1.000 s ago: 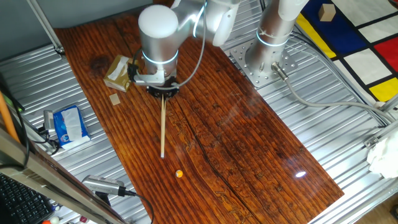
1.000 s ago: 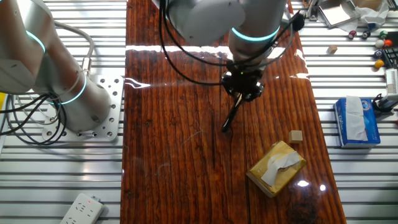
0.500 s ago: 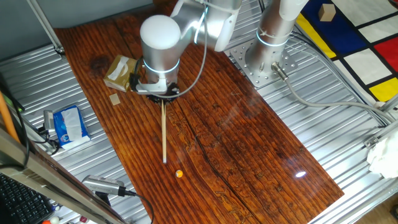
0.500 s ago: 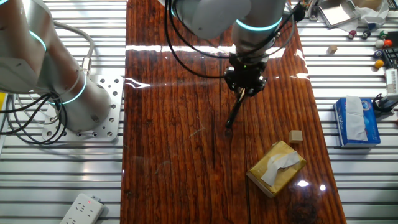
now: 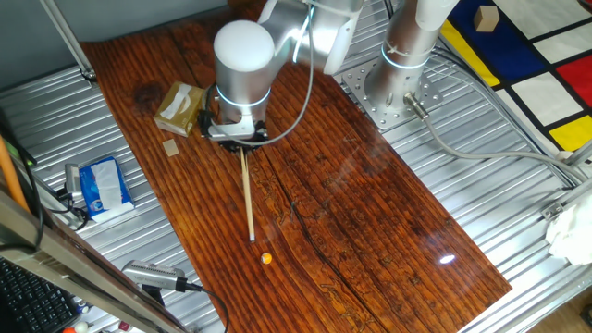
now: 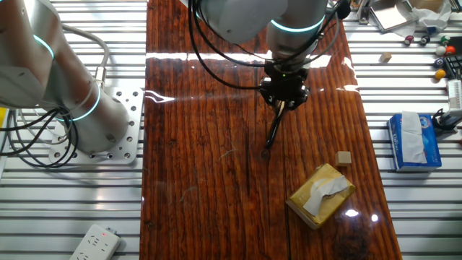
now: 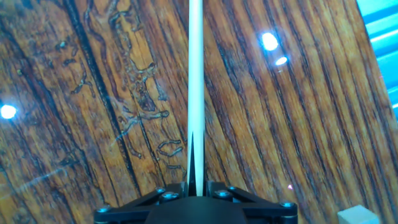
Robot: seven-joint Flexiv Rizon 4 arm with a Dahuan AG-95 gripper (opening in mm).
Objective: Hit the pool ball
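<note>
The gripper is clamped on a stick pointing toward 6 o'clock. The ball sits on the table just past the tip, at its 5 o'clock. Shift slightly toward 3 o'clock, keep the tip low, then thrust straight along the shaft.

Evenly and brightly lit from overhead in both fixed views, with soft, short shadows. Glossy wooden surface throwing back lamp glare: a white spot near the lower right edge in one fixed view, streaks across the far end and a spot by the near corner in the other. Hand view blown out along the stick, almost pure white; round highlights left and upper right; slight softness toward the edges. Fixed views sharp, no motion blur.
</note>
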